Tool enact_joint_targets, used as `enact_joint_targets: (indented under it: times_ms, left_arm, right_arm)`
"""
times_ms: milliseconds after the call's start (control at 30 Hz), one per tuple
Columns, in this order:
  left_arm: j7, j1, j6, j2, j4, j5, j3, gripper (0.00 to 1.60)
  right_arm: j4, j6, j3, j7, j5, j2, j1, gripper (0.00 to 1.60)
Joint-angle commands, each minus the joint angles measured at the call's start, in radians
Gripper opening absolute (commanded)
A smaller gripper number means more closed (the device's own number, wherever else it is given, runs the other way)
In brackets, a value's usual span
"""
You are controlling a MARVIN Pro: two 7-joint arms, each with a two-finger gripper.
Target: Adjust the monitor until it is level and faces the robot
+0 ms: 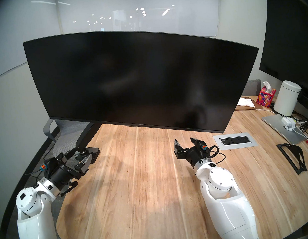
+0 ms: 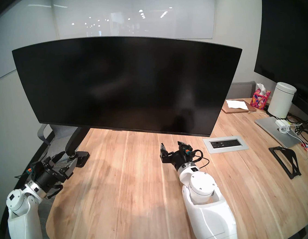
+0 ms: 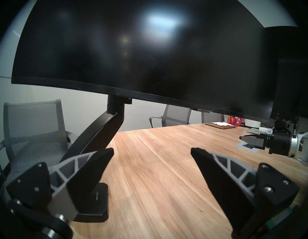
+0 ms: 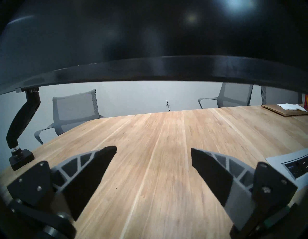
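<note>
The monitor (image 1: 141, 79), a very wide curved black screen, hangs over the wooden table (image 1: 136, 175) on a black arm mount (image 1: 86, 136). It slopes down to my right and its right end sits closer to me. My left gripper (image 1: 82, 152) is open and empty, just in front of the mount's base (image 1: 94, 152), below the screen's lower left corner. My right gripper (image 1: 183, 140) is open and empty, just under the screen's lower right edge without touching it. The left wrist view shows the screen (image 3: 141, 50) and mount (image 3: 100, 130). The right wrist view shows the bottom bezel (image 4: 166, 66) close above.
A power-socket plate (image 1: 235, 140) is set into the table right of my right gripper. At far right stand a white canister (image 1: 287, 98), a tissue box (image 1: 265, 98), a silver laptop (image 1: 283, 127) with cables and a black stand (image 1: 293, 156). A wall screen (image 1: 296, 35) hangs beyond. A grey chair (image 1: 65, 129) is behind the mount.
</note>
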Motion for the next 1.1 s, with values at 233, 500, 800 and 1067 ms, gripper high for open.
enact_joint_targets:
  times_ms: [233, 500, 800, 1067]
  left_arm:
    - [0.002, -0.001, -0.002, -0.002, -0.013, 0.000, 0.000, 1.60]
    - [0.002, -0.001, -0.001, -0.002, -0.014, 0.000, 0.000, 1.60]
    - [0.002, -0.001, -0.001, -0.002, -0.014, 0.000, 0.000, 1.60]
    - [0.002, -0.001, -0.001, -0.002, -0.014, 0.000, 0.000, 1.60]
  right_arm:
    - [0.047, -0.089, 0.013, -0.057, -0.053, -0.008, 0.088, 1.60]
    - [0.051, -0.103, 0.026, -0.054, -0.052, -0.008, 0.095, 1.60]
    - [0.047, -0.103, 0.038, -0.035, -0.031, -0.010, 0.102, 1.60]
    - [0.042, -0.103, 0.052, -0.028, -0.015, -0.016, 0.109, 1.60]
